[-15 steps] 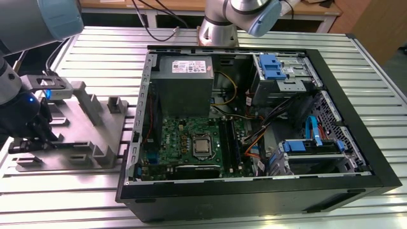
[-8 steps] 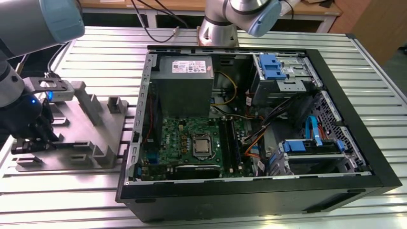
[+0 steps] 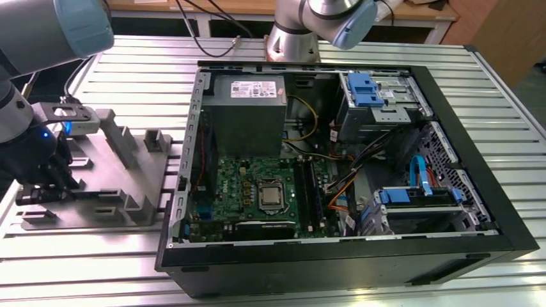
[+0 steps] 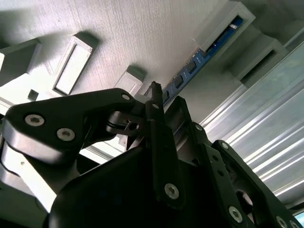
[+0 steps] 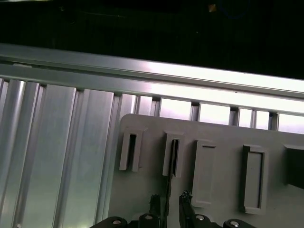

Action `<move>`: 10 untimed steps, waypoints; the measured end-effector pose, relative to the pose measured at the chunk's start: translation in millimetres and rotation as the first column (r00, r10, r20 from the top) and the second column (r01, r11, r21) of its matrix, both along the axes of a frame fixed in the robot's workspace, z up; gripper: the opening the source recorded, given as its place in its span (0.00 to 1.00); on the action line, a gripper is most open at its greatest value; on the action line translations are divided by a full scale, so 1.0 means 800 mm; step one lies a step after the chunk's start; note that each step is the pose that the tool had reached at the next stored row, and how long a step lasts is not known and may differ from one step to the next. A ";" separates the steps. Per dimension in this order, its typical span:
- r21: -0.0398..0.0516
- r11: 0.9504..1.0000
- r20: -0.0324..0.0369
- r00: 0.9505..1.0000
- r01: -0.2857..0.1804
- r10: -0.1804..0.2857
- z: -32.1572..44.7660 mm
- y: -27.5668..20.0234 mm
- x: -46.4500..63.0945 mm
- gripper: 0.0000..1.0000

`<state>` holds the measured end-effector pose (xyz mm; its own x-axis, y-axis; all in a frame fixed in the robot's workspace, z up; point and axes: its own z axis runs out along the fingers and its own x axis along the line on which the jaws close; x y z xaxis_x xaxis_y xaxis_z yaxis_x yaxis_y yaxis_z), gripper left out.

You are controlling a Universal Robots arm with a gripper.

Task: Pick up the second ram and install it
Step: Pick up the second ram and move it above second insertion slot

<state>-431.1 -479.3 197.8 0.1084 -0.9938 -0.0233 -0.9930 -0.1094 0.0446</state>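
Note:
The second ram stands on edge in a slot of the grey moulded holder tray, seen as a thin dark strip in the first wrist view. In the second wrist view its bluish board runs along the tray's raised holders. My gripper is low over the tray and open. One finger stands on each side of the stick's near end, with a small gap on both sides. A dark finger reaches up to the stick. In the exterior view my gripper is at the tray's left end.
The open computer case lies at the exterior view's right of the tray. It holds the green motherboard, long black slots, a grey power-supply box, cables and blue drive brackets. Ribbed aluminium table surrounds the tray.

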 end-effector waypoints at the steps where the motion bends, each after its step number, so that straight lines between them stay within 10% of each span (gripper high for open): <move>1: 0.000 1.000 0.000 1.000 0.000 0.000 0.0000 0.0000 0.000 0.30; 10: 0.000 1.000 0.000 1.000 0.000 0.000 0.0000 0.0001 0.000 0.29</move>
<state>-431.1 -479.2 197.8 0.1085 -0.9938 -0.0233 -0.9930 -0.1095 0.0446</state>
